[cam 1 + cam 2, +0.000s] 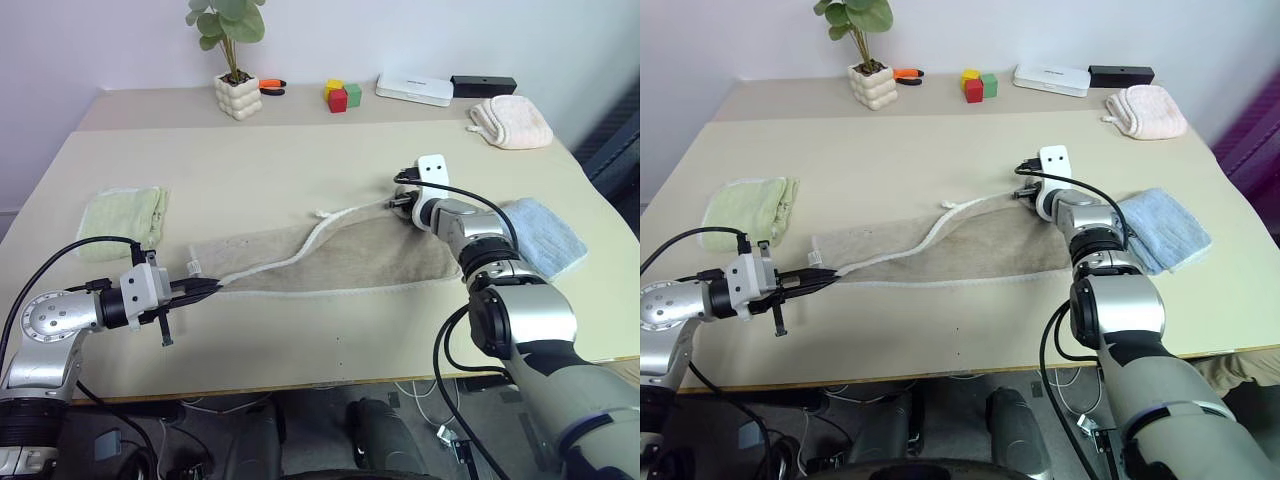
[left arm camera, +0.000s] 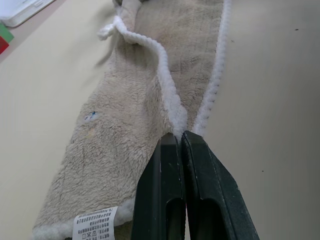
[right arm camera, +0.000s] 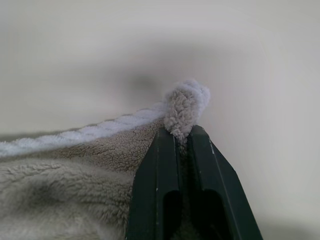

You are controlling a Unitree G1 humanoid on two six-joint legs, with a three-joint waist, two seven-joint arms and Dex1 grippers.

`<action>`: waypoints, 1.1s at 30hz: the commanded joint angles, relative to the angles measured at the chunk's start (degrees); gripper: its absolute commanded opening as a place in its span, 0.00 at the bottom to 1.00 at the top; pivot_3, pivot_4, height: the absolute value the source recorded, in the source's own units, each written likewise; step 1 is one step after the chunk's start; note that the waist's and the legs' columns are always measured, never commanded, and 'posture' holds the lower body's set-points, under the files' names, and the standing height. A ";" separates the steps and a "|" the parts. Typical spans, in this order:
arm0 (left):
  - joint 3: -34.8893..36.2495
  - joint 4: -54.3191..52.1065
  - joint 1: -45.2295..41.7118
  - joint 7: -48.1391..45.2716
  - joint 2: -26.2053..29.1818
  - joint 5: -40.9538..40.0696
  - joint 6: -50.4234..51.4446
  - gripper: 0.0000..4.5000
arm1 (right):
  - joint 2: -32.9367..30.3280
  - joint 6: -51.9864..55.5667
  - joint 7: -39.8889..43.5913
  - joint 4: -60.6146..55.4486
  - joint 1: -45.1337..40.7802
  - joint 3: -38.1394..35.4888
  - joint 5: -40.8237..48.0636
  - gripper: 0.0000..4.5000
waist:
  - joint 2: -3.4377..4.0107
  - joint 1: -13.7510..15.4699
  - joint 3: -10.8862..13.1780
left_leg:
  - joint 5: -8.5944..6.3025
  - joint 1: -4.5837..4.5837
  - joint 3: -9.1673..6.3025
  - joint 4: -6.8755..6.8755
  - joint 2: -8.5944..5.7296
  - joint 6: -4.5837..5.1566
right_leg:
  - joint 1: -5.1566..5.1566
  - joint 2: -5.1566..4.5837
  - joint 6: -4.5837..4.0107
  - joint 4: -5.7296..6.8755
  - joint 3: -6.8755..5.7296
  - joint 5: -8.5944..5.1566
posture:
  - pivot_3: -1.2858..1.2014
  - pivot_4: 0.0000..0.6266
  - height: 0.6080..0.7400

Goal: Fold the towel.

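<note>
The towel (image 1: 340,262) lies stretched across the middle of the table (image 1: 300,170), pinched at both ends so it can be lifted taut for a fold: the left gripper (image 1: 205,286) is clamped on the corded edge at the towel's 9 o'clock end, and the right gripper (image 1: 396,201) is pressed together on a bunched corner at its 2 o'clock. The table is a pale beige top against a light wall. A green cloth (image 1: 125,215) lies at the towel's 9 o'clock, a blue cloth (image 1: 548,235) at 3 o'clock, and a plant (image 1: 236,60), blocks (image 1: 342,96) and a white box (image 1: 414,89) stand along the 12 o'clock edge.
</note>
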 commanded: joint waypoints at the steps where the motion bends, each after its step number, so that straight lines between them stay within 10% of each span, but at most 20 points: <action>1: 1.99 -0.05 -0.72 1.06 0.06 -1.31 -0.02 0.00 | -2.66 -3.22 1.39 -3.90 1.52 0.83 -1.10 0.02 | 0.00 0.06 0.00 | 0.00 0.00 0.00 0.00 0.00 0.00 | 0.00 0.00 0.00 -0.01 0.00 0.00 | 0.52 0.24 1.00; 15: 3.18 5.09 -7.81 4.37 -2.03 -3.31 4.56 0.00 | -10.68 1.62 22.14 -66.26 36.33 -1.39 13.18 0.02 | 0.00 0.55 0.00 | 0.00 -0.02 -0.11 -0.02 0.01 0.00 | 0.04 0.06 0.05 -0.01 -0.05 -0.01 | 0.52 0.24 1.00; 28: 1.48 6.66 -10.64 3.10 -3.17 -2.68 5.16 0.00 | -20.48 9.22 36.05 -84.08 54.64 3.49 21.58 0.02 | -0.04 0.58 -0.03 | -0.01 0.05 -0.12 0.16 0.00 0.00 | 0.20 0.04 0.01 -0.08 -0.05 -0.02 | 0.52 0.24 1.00; 33: 1.69 6.93 -10.89 2.77 -3.19 -2.82 5.34 0.00 | -19.31 4.48 32.89 -76.56 49.15 6.58 15.24 0.43 | -0.05 0.41 -0.03 | 0.00 0.05 -0.11 0.19 0.00 0.00 | 0.19 0.05 -0.05 -0.08 -0.04 -0.06 | 0.52 0.24 1.00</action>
